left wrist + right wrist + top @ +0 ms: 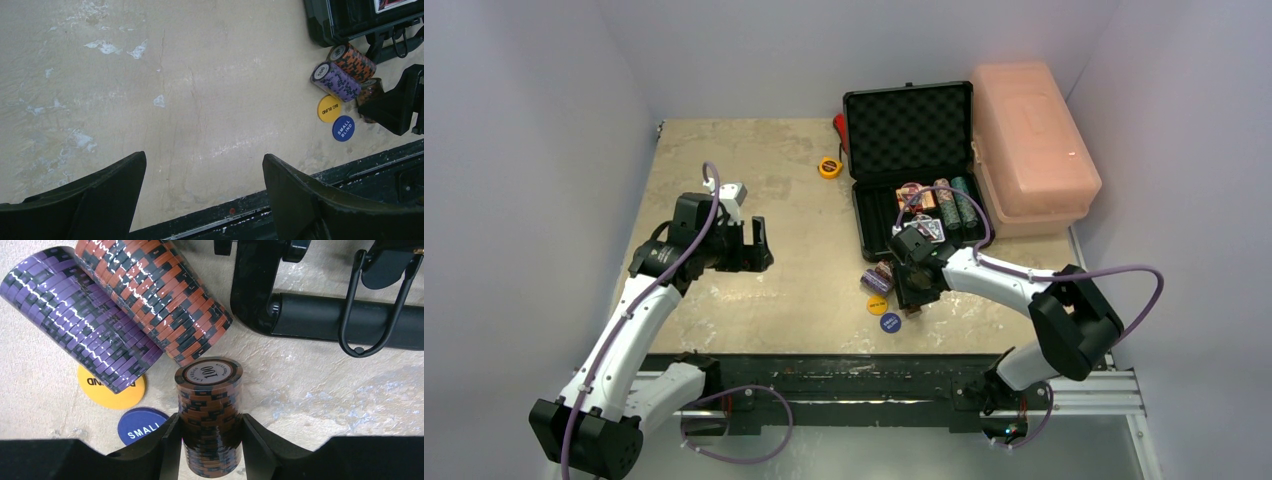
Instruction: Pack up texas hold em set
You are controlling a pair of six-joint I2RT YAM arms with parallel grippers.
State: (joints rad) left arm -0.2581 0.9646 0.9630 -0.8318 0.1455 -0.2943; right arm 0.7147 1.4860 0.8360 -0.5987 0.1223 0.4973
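Note:
The black briefcase (909, 125) lies open at the back right, its foam lid up, with chip rows and card decks in its base (869, 215). On the table in front of its handle (340, 317) lie a purple chip stack (85, 315) and an orange-black one (150, 295), both on their sides. A yellow button (107, 392) and a blue button (137, 425) lie flat beside them. My right gripper (210, 432) is shut on a brown chip stack (210, 390), one finger on each side. My left gripper (204, 165) hangs open over bare table, well to the left.
A pink plastic box (1029, 135) stands against the briefcase's right side. A yellow tape measure (830, 167) lies left of the lid. The black rail (300, 200) runs along the table's near edge, just below the buttons.

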